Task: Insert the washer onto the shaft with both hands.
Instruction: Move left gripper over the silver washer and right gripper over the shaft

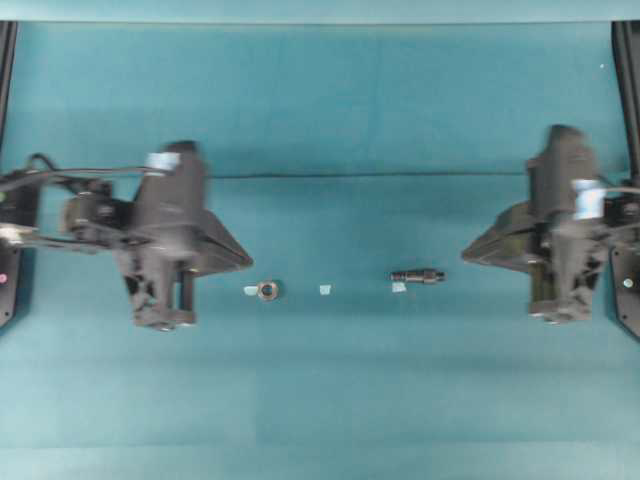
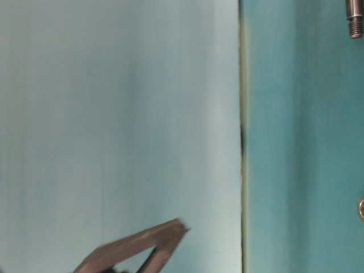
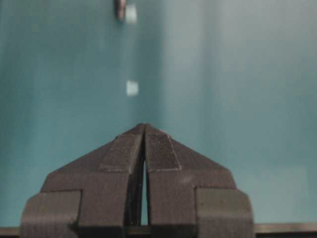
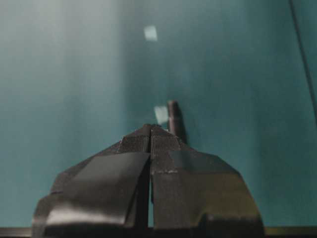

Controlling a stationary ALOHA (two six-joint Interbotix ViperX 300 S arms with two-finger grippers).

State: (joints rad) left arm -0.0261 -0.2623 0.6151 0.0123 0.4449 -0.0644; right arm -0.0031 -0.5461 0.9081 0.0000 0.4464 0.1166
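Observation:
The washer (image 1: 268, 290), a tiny silvery ring, lies flat on the teal mat left of the middle. The shaft (image 1: 417, 276), a short dark rod, lies on its side right of the middle. My left gripper (image 1: 250, 262) hovers just up-left of the washer, shut and holding nothing. My right gripper (image 1: 463, 252) is right of the shaft, also shut and holding nothing. In the right wrist view the shaft (image 4: 173, 119) pokes out just beyond the right gripper (image 4: 150, 126). In the left wrist view the left gripper (image 3: 144, 125) hides the washer, and the shaft (image 3: 120, 9) shows far off.
Three small pale tape squares lie on the mat: one (image 1: 250, 291) beside the washer, one (image 1: 325, 290) midway, one (image 1: 399, 288) at the shaft's left end. A dark seam (image 1: 370, 176) crosses the mat behind the grippers. Black frame posts (image 1: 628, 70) stand at both side edges.

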